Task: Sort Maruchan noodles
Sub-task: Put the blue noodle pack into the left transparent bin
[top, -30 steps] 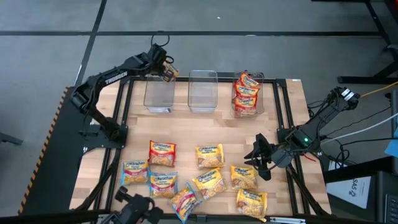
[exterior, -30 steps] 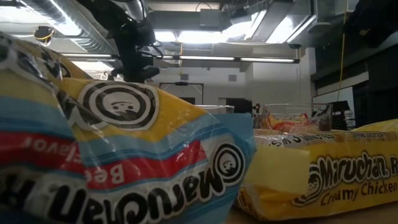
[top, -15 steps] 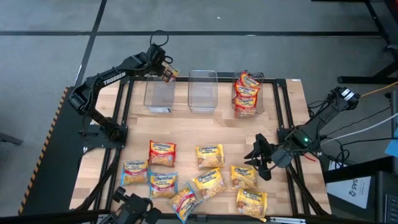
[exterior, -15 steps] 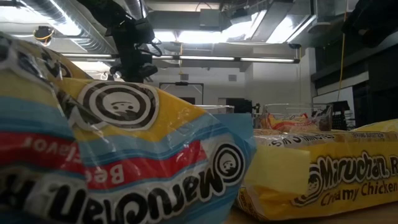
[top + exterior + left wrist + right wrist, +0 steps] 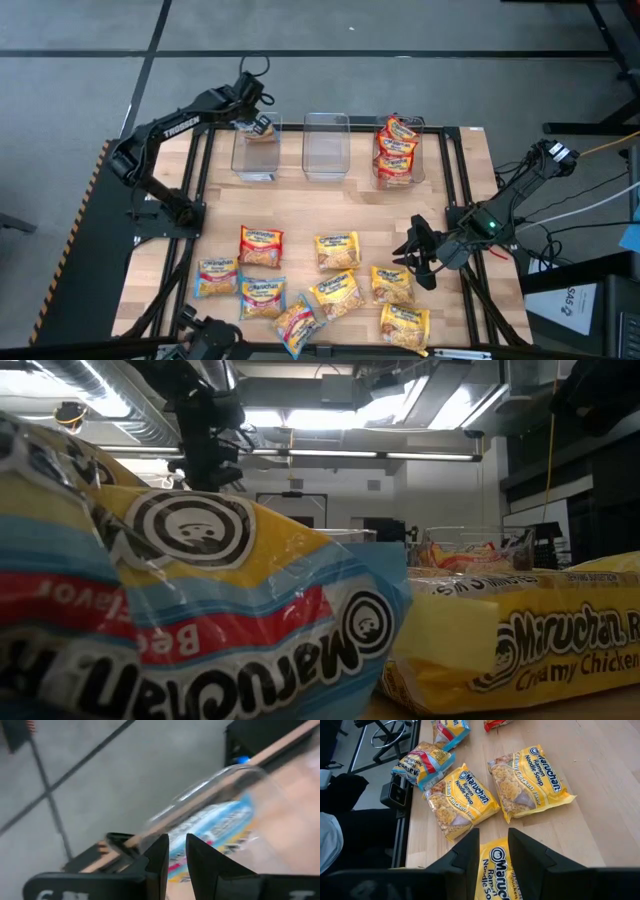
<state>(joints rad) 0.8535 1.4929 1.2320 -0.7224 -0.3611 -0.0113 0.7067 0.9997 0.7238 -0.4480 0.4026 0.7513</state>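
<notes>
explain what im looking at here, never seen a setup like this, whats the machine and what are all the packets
Two robot arms work at a wooden table, sorting ramen packets into three clear bins. One picture looks down from above, one sits at table level, and two come from cameras on the arms' wrists. The left claw is at the left bin, open, with a blue packet just past it inside the bin. The right claw waits over the loose packets, holding nothing. The right bin holds red packets; the middle bin looks empty.

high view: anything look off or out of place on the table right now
Mostly tidy. One oddity: a blue-trimmed packet sits tilted at the left bin's far rim, under the left gripper, not flat inside. The middle bin looks empty; the right bin holds red packets.
</notes>
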